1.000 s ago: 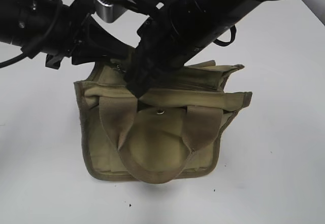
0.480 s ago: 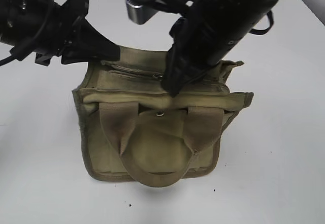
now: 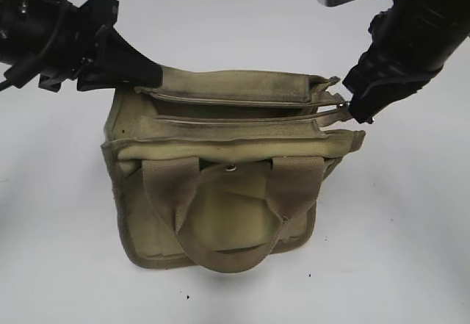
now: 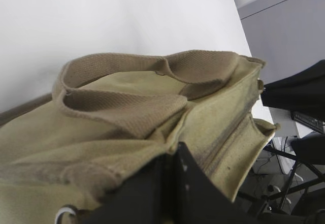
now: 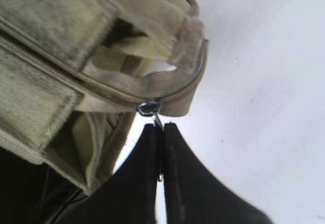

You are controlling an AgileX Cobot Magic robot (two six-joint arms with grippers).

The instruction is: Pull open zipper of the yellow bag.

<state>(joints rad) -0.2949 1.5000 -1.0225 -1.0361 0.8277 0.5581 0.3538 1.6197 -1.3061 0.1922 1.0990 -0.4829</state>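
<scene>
Right now the right jaws (image 5: 161, 132) are pinched together on the small silver pull tab (image 5: 154, 113) of the zipper (image 3: 242, 120), with the slider sitting at the bag's right-hand end in the exterior view. In the right wrist view the tab hangs from the slider and disappears between the two dark fingers, which meet with no gap.

Across the bag, the left jaws (image 3: 150, 78) are closed on the fabric at the top left rear corner of the yellow bag (image 3: 220, 184); the left wrist view shows the dark fingers (image 4: 167, 193) pressed together over the canvas edge.

Between the two grips, the bag's top is stretched out long, and the zipper line runs straight from left to right, with the two khaki tape edges lying slightly apart along it.

Below, the bag stands on the white table (image 3: 411, 250), its two webbing handles (image 3: 220, 250) drooping over the front, framing the round flap with its metal snap (image 3: 231, 167).
</scene>
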